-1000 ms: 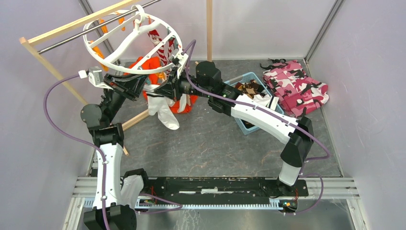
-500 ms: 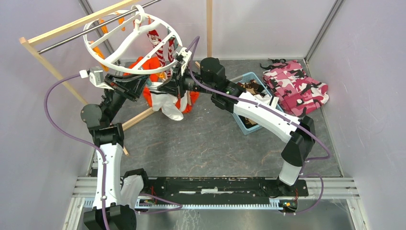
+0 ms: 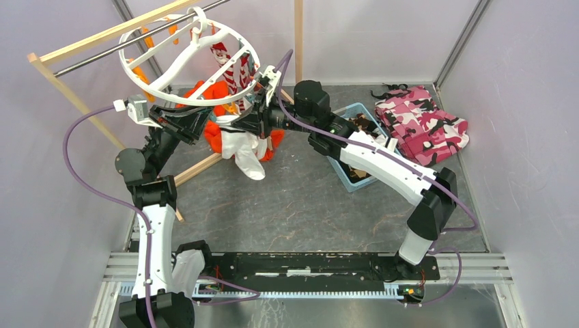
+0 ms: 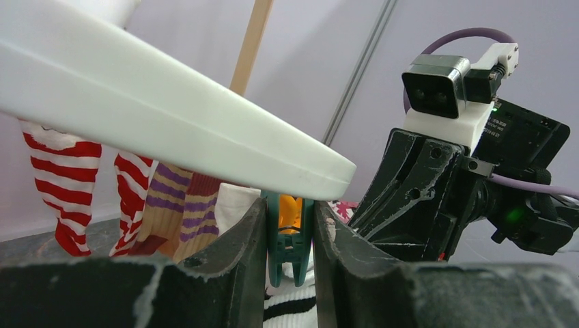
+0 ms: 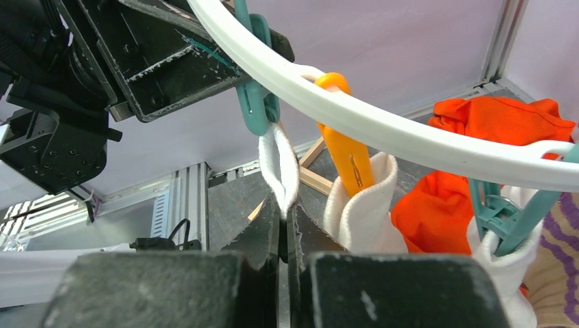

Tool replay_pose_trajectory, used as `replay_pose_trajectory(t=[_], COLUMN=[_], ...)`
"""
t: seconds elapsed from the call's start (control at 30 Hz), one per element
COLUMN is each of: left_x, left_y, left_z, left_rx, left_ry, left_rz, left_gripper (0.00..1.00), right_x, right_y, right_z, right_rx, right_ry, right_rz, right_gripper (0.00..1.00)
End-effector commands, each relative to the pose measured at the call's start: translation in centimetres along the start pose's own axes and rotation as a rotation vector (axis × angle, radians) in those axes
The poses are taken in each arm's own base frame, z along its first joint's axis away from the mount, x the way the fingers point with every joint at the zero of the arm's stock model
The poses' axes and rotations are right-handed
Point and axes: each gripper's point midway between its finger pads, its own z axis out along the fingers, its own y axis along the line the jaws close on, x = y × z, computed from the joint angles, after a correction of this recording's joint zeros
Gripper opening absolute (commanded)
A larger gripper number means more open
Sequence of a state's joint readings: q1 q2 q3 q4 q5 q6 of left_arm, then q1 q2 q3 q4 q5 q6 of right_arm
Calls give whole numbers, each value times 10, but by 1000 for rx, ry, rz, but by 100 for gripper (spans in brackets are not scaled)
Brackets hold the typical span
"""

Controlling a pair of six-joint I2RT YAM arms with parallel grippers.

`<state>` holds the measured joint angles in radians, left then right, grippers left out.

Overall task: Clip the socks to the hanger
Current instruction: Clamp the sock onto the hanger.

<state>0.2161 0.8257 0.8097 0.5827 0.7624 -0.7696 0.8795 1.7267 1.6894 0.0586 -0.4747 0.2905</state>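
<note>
The hanger point(image 3: 171, 82), a white ring, hangs from the rack bar. My left gripper point(image 4: 290, 232) is shut on a teal clip point(image 4: 290, 246) under the ring point(image 4: 171, 123) and squeezes its handles. My right gripper point(image 5: 283, 212) is shut on the cuff of a white sock point(image 5: 280, 164), held up so the cuff reaches that teal clip point(image 5: 256, 102). From above, the sock point(image 3: 247, 154) dangles below both grippers, left point(image 3: 208, 117) and right point(image 3: 235, 126). A red-and-white striped sock point(image 4: 65, 178) and a tan-and-purple one point(image 4: 171, 212) hang clipped behind.
An orange clip point(image 5: 345, 150) holds another white sock point(image 5: 362, 205) next to my right gripper. An orange garment point(image 3: 217, 92) lies on the floor under the ring. A blue bin point(image 3: 341, 174) with socks and a pink camouflage cloth point(image 3: 423, 126) lie to the right. The wooden rack point(image 3: 68, 96) stands at the left.
My right gripper has moved a little to the right, and has taken the white sock with it. The left gripper has stayed on the teal clip.
</note>
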Motion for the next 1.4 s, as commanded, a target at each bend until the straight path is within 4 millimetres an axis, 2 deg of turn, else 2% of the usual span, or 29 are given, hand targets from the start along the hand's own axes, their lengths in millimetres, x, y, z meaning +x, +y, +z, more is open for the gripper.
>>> replay_pose_trajectory(t=[0.0, 0.43, 1.03, 1.37], left_x=[-14, -16, -16, -14], left_y=[-16, -17, -17, -17], left_z=[2, 3, 3, 3], left_rx=[50, 50, 50, 52], left_ry=[-24, -29, -30, -28], left_rz=[29, 29, 24, 24], left_gripper=[5, 5, 6, 6], right_x=[-37, -31, -23, -30], right_y=[15, 23, 31, 31], right_z=[-11, -13, -6, -4], right_rx=[-38, -78, -99, -89], right_ry=[-83, -74, -57, -69], right_rz=[-47, -40, -41, -55], right_gripper=[0, 0, 0, 0])
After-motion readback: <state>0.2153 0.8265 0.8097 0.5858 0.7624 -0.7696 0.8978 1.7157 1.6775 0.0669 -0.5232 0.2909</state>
